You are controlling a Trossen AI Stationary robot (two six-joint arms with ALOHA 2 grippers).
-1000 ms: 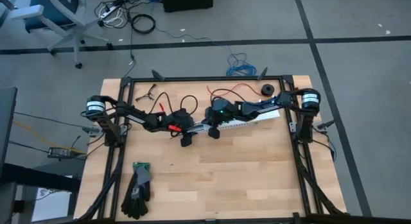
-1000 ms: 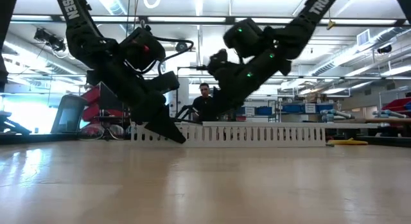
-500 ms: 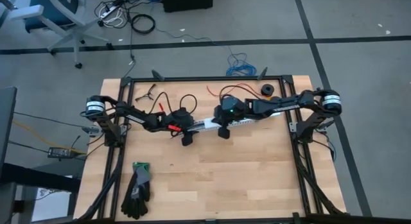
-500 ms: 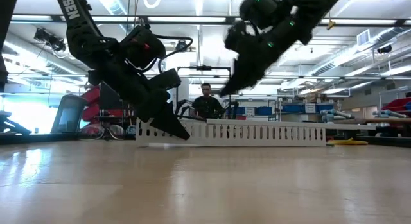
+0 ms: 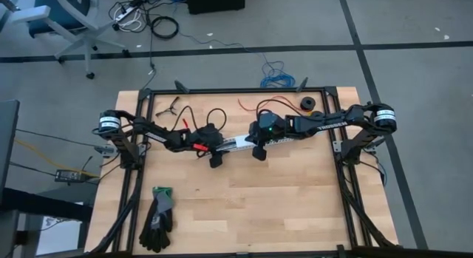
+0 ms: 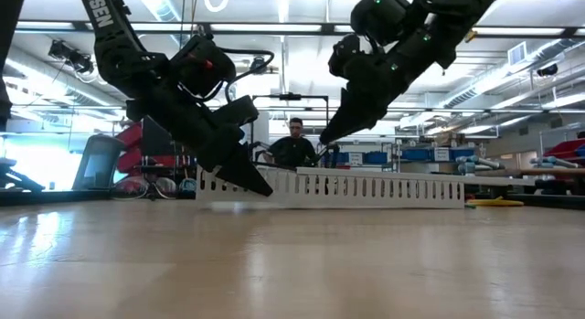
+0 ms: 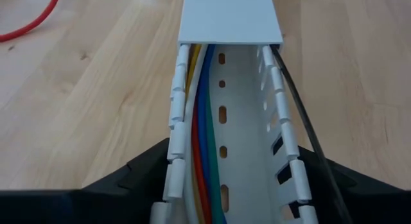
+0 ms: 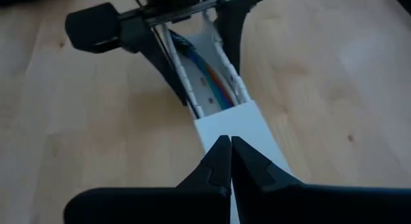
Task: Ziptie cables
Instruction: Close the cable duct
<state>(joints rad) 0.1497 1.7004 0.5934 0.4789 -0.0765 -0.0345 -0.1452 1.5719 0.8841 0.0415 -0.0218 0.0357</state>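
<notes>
The cables [image 7: 200, 153], yellow, white, blue, red and green strands side by side, lie inside the slotted white channel [image 7: 247, 153], pressed against one of its toothed walls, and run under the flat white cover [image 7: 228, 15] that caps the channel's farther stretch. In the high view this channel [image 5: 240, 142] sits just below the centre of the frame, across the wooden table [image 5: 281, 206], between the two arms. The left gripper [image 7: 228, 185] straddles the channel's open end, its fingers spread wide with one outside each wall, so it looks to be steadying the channel rather than gripping the wires. The right gripper [image 8: 230, 161] hovers low over the cover with its fingers [image 8: 215, 166] pinched together and nothing between them; the tips do not touch the cover. Judging from this, the step in hand is dressing the wires into the channel and working the cover along it, not yet any tying, and no ziptie is visible in these views. The next move probably calls for the closed right tips to press or slide the cover toward the left gripper while the left keeps the channel from skidding on the table, taking care not to pinch a strand under the cover's edge. A red wire [image 7: 29, 22] lies loose at the upper left of the left wrist view, and black gloves [image 5: 158, 214] rest at the lower left of the high view.
</notes>
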